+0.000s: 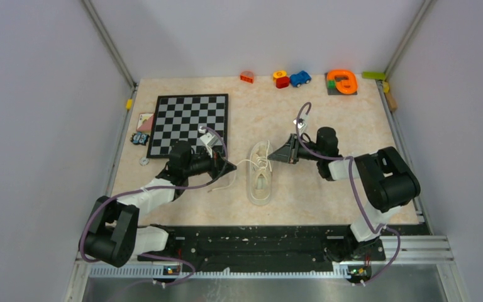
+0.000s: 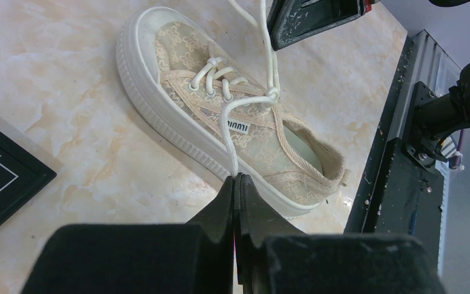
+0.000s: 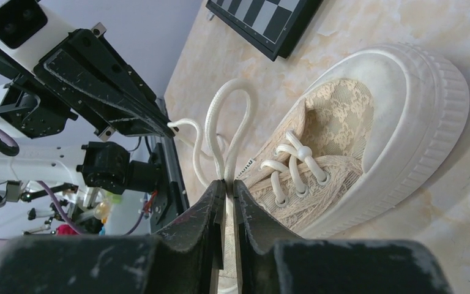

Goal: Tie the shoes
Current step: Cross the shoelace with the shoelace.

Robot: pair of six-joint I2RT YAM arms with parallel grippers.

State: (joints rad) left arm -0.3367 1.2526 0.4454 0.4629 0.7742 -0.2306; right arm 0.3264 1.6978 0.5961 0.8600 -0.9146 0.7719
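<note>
The cream shoe (image 1: 261,173) lies on the table between both arms, toe pointing away from the bases. Left of it, my left gripper (image 2: 237,177) is shut on a white lace (image 2: 225,131) that runs in a slack curve up to a crossing (image 2: 272,94) over the tongue. On the shoe's right, my right gripper (image 3: 228,182) pinches the base of a lace loop (image 3: 223,116) that stands up from its tips, jaws only a lace-width apart. In the top view the left gripper (image 1: 231,168) and right gripper (image 1: 274,155) flank the shoe's laced part.
A chessboard (image 1: 188,124) lies left of the shoe behind the left arm, with small items (image 1: 141,138) at its left edge. Toys line the far edge: a red block (image 1: 247,77), a blue car (image 1: 300,78), an orange piece (image 1: 342,82).
</note>
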